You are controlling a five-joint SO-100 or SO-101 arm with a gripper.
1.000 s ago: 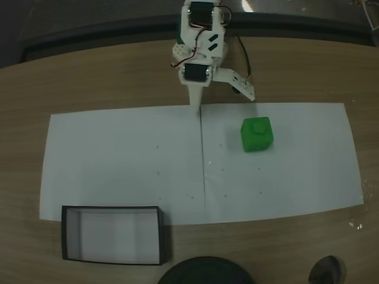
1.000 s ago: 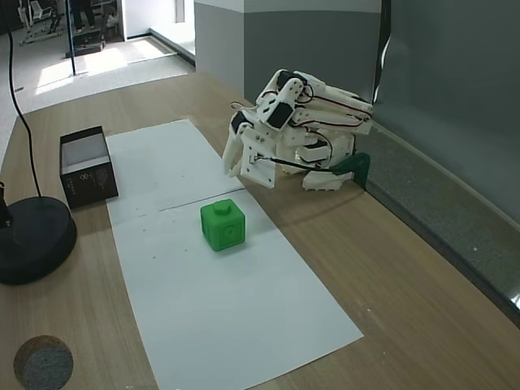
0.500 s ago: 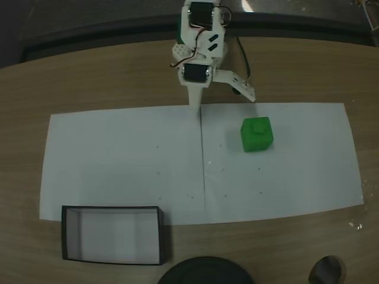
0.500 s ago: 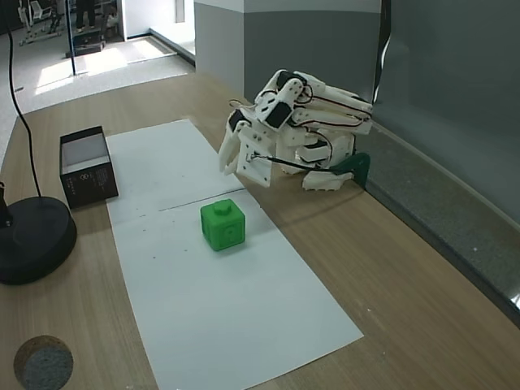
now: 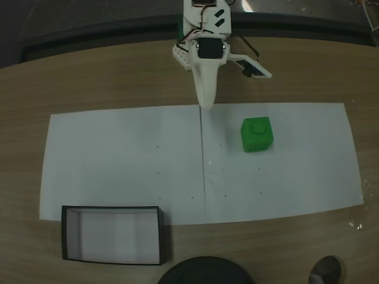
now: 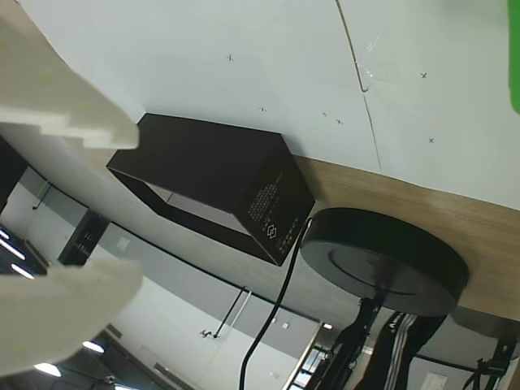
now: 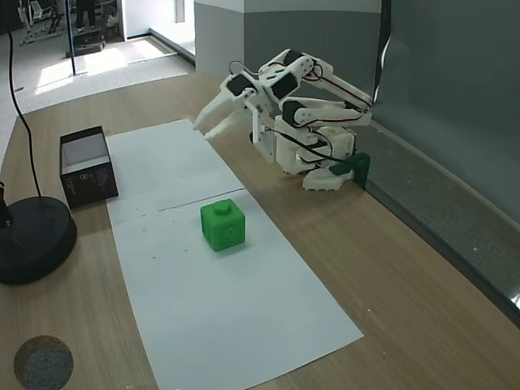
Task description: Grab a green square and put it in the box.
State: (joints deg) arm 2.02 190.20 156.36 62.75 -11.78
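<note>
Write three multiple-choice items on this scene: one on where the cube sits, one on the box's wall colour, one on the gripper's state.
1. Where is the cube?
A. inside the box
B. on the white paper
C. between the fingers

2. What colour are the walls of the box?
A. black
B. red
C. green

3. What is the state of the gripper?
A. shut on the cube
B. open, holding nothing
C. shut on the box

Answers:
1 B, it rests on the paper in both fixed views, far from the box.
2 A, thin black walls around a pale floor.
3 B, the wrist view shows a wide gap between the fingers with nothing in it.
</note>
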